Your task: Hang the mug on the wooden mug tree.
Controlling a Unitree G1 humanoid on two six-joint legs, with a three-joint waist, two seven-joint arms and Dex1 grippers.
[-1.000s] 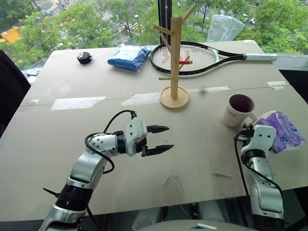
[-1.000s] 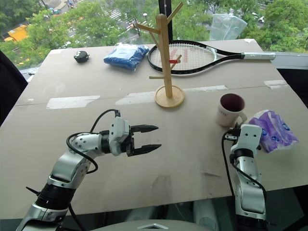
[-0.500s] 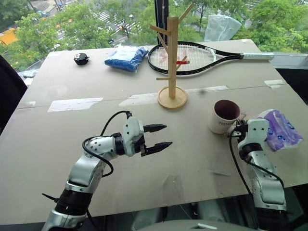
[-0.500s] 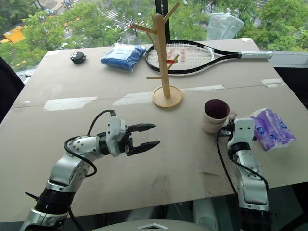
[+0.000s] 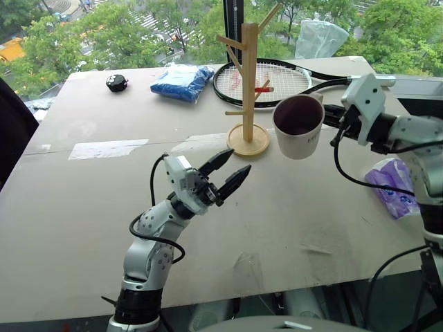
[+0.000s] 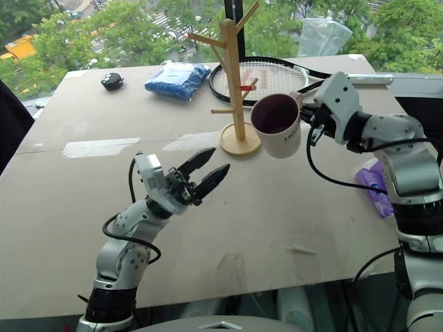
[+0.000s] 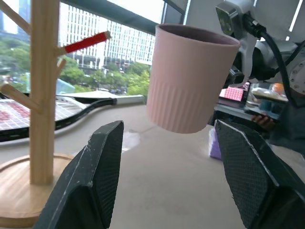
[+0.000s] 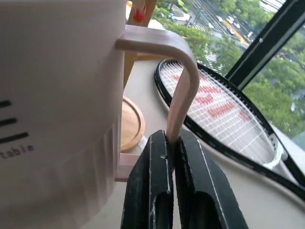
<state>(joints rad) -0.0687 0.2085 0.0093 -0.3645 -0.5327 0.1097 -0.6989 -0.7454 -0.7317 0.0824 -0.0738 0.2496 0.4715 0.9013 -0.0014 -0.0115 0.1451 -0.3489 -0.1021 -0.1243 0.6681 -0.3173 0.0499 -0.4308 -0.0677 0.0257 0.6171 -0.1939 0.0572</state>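
Pale pink ceramic mug with a dark maroon inside [image 5: 298,127] hangs in the air just right of the light wooden mug tree [image 5: 250,83], its handle pinched by the right gripper [image 8: 172,143]. Nearer, the left gripper [image 5: 228,173] spreads its fingers, empty.

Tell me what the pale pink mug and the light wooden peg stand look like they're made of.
Pale pink mug: likely glazed ceramic, with smooth thick walls, a ribbed lower band and a dark maroon inside. Light wooden peg stand: unpainted pale wood, matte, with grain visible on its round base; one peg is red-tipped.
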